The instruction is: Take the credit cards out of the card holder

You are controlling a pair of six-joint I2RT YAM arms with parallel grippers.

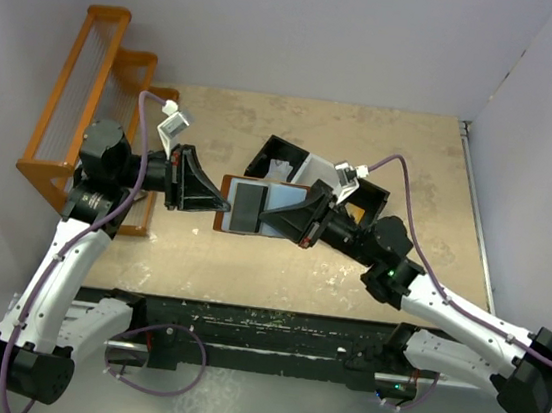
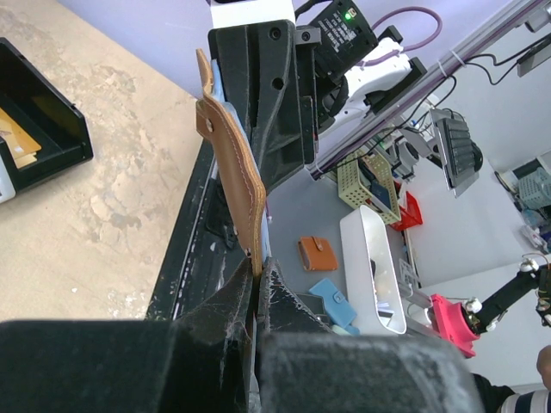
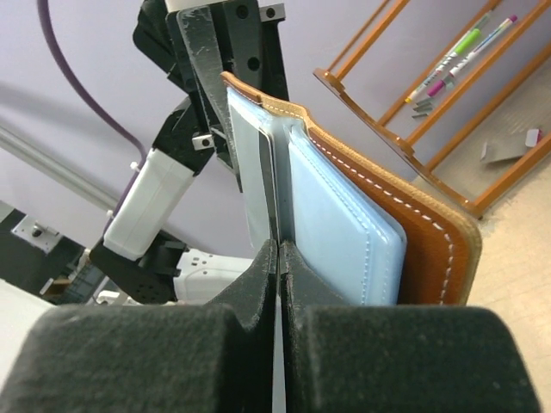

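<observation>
Extraction step in hand: left tool clamped on holder edge, right tool pinched closed on card. Next: pull card straight out, holder held firm.

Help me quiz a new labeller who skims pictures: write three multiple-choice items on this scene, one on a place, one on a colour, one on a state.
1. Where is the wallet?
A) in the tray
B) on the orange rack
C) between the left gripper and the right gripper

2. What colour is the wallet's lining?
A) pale blue
B) red
C) green

3. How is the left gripper?
A) wide open
B) shut on the wallet's edge
C) out of view

Answers:
1 C: the top view shows a gripper pinching each end of it.
2 A: the right wrist view shows pale blue panels inside the brown leather.
3 B: the left wrist view shows it closed on the brown edge.
</observation>
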